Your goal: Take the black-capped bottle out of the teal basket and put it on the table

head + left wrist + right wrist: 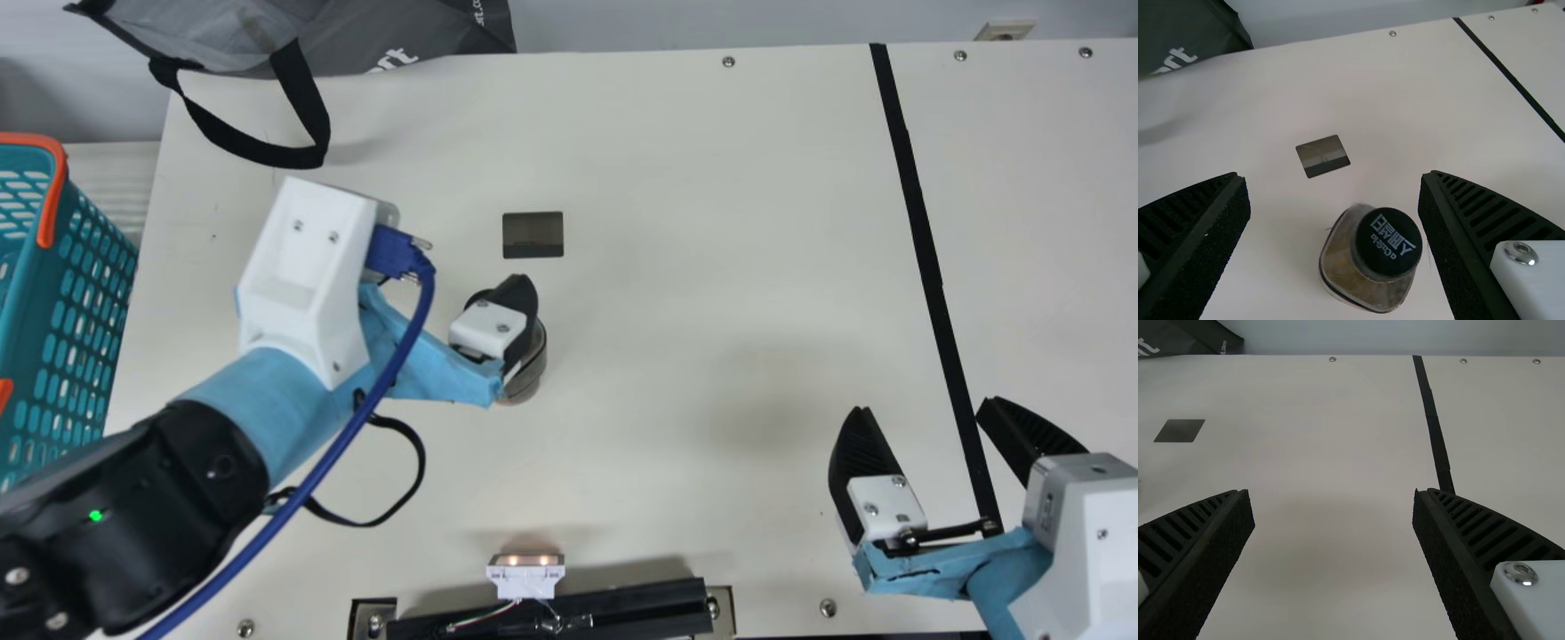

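Smooth matt table, teal plastic basket, grey cloth-like bag, shiny metal screw, matt black cap on a see-through bottle, rough pads on my fingers

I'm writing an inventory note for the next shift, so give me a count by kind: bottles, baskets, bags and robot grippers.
Bottles: 1, the black-capped bottle
Baskets: 1, the teal basket
Bags: 1, the grey bag
Grippers: 2, the left gripper and the right gripper
Total: 5
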You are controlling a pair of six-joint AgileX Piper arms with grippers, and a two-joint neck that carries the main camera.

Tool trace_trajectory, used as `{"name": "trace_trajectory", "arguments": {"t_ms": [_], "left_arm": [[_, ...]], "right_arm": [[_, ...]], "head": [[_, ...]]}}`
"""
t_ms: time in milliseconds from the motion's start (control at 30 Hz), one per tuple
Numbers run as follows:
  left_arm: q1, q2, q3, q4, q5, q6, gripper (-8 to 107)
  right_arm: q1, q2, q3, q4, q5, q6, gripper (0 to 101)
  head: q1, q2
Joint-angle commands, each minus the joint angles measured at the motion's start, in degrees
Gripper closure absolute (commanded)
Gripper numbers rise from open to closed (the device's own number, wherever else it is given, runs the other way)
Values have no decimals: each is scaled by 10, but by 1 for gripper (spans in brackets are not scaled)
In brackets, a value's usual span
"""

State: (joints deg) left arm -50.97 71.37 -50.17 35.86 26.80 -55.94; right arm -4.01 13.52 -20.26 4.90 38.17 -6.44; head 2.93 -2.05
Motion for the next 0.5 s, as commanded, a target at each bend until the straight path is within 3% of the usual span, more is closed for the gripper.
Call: {"name": "trace_trajectory", "arguments": {"t_ms": [0,467], "left_arm": [[5,-9,-1,1,1,3,-8],[81,-97,15,-22,15,52,-8]], "right_arm": [[0,0,0,0,0,0,10],[0,0,0,0,0,0,10]], "head": [[-2,5],[-2,5]]}}
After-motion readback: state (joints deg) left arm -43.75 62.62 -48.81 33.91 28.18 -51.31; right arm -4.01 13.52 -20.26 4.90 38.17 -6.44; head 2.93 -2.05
